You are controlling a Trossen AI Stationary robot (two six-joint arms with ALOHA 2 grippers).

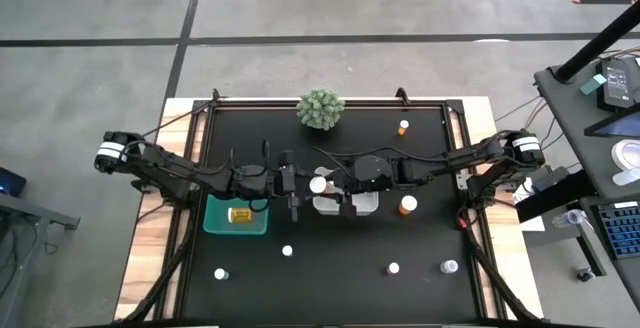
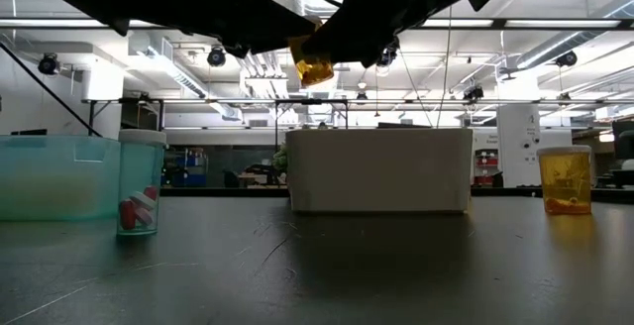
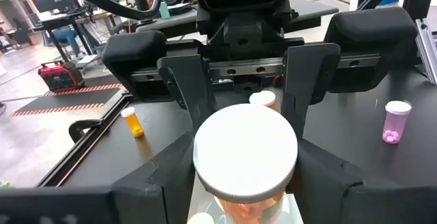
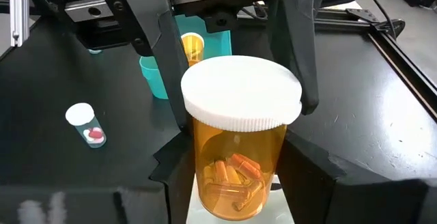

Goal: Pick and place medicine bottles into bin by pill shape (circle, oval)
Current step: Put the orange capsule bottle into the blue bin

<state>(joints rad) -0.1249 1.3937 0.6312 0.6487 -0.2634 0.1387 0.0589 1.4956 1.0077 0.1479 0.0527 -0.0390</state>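
An amber medicine bottle with a white cap (image 1: 318, 183) hangs in the air over the white bin (image 1: 362, 206); orange capsules show inside it (image 4: 235, 173). My right gripper (image 1: 342, 186) is shut on it from the table's right. My left gripper (image 1: 297, 186) faces it from the left, open, with its fingers (image 4: 171, 74) on either side of the cap. Another amber bottle (image 1: 239, 214) lies in the teal bin (image 1: 215, 226). Loose bottles stand on the black table top: amber ones (image 1: 403, 126) (image 1: 408, 205) and white-capped ones (image 1: 287, 251) (image 1: 394, 267). My right gripper pinches the bottle's amber body just below the cap (image 4: 199, 138) between its two fingers (image 4: 171, 176), coming about level from the table's right. The bottle is lifted clear above the white bin, cap up and somewhat tilted (image 2: 315, 62). My left gripper: whether its fingers touch the cap, I cannot tell.
A green spiky ball plant (image 1: 320, 109) stands at the far middle. More bottles stand near the front edge (image 1: 221, 274) (image 1: 449, 266). In the low view a clear bottle with red pills (image 2: 141, 181) stands by the teal bin (image 2: 50, 176).
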